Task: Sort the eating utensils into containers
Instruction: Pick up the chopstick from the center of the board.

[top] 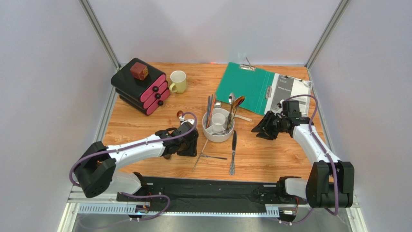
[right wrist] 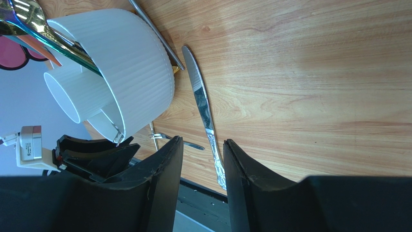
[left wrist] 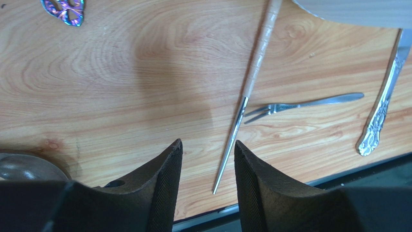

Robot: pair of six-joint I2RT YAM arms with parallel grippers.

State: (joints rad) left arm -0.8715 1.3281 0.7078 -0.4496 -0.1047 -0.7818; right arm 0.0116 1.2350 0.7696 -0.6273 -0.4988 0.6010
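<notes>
The round white holder (top: 218, 127) stands mid-table with chopsticks, a gold and an iridescent utensil upright in its compartments; it also shows in the right wrist view (right wrist: 135, 63). A silver knife (top: 233, 152), a small fork (top: 213, 156) and one chopstick (top: 200, 153) lie in front of it. My left gripper (top: 194, 144) is open and empty, low over the chopstick's tip (left wrist: 231, 147). My right gripper (top: 256, 130) is open and empty, right of the holder, facing the knife (right wrist: 203, 106). An iridescent utensil (left wrist: 65, 9) and a silver spoon bowl (left wrist: 24, 166) lie by the left gripper.
A pale yellow mug (top: 178, 81) and a black box with pink drawers (top: 140, 89), a brown cube (top: 139, 71) on top, stand at the back left. A green clipboard (top: 246, 82) with papers (top: 290, 92) lies at the back right. More utensils lie just behind the holder.
</notes>
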